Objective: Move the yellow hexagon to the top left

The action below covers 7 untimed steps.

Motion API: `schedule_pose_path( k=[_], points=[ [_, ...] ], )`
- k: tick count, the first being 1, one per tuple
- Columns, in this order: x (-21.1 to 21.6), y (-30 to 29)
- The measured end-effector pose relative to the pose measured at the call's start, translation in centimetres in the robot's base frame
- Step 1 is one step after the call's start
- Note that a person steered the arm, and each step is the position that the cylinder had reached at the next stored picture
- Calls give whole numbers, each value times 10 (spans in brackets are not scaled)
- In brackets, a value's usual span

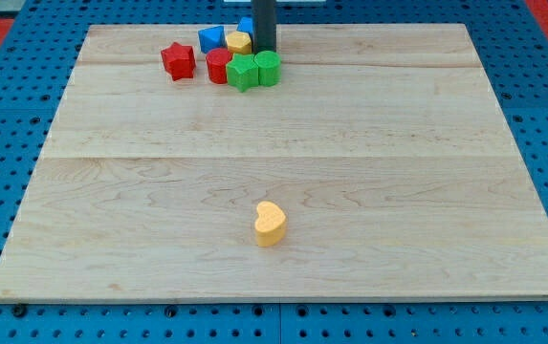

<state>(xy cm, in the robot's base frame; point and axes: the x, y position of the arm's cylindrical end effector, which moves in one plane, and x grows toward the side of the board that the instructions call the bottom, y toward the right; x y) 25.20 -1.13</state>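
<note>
The yellow hexagon sits in a cluster of blocks near the view's top, left of centre. My dark rod comes down just right of it, and my tip rests at the hexagon's right edge, behind the green blocks. A blue block lies just left of the hexagon. Another blue block shows partly behind the rod.
A red star lies at the cluster's left. A red cylinder, a green star and a green round block sit below the hexagon. A yellow heart lies alone near the view's bottom centre on the wooden board.
</note>
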Motion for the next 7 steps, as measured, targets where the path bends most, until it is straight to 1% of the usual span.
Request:
schedule_pose_path(
  k=[5,7],
  points=[
    [0,15],
    [-16,3]
  ],
)
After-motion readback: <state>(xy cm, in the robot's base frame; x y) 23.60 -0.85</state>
